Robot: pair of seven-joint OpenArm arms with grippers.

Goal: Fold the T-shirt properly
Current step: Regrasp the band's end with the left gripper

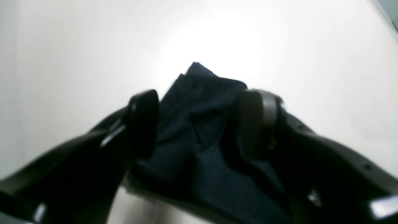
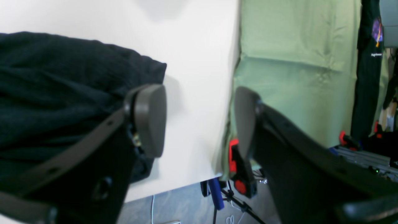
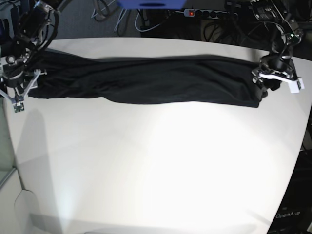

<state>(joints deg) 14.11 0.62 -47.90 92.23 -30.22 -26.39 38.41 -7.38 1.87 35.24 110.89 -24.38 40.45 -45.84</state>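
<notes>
Stretching across the far half of the white table (image 3: 156,161), one T-shirt (image 3: 156,80) lay as a long, dark, rumpled band from one arm to the other; it was the only garment on the tabletop. Two grippers were in view, one at each end of that band. The left gripper (image 1: 199,121) sat at the shirt's end on the base view's right, its jaws spread wide with a bunched fold of the black fabric lying between the two pads, neither pad pressing it. The right gripper (image 2: 199,119) stood at the opposite end, jaws likewise apart and holding nothing; bare table showed between its pads, and the shirt's edge lay just beside and behind the one pad nearer the cloth. Beyond the table edge on that side hung one pale green cloth (image 2: 295,71). A power strip (image 3: 209,13) and loose cables lay on the floor past the far edge.
</notes>
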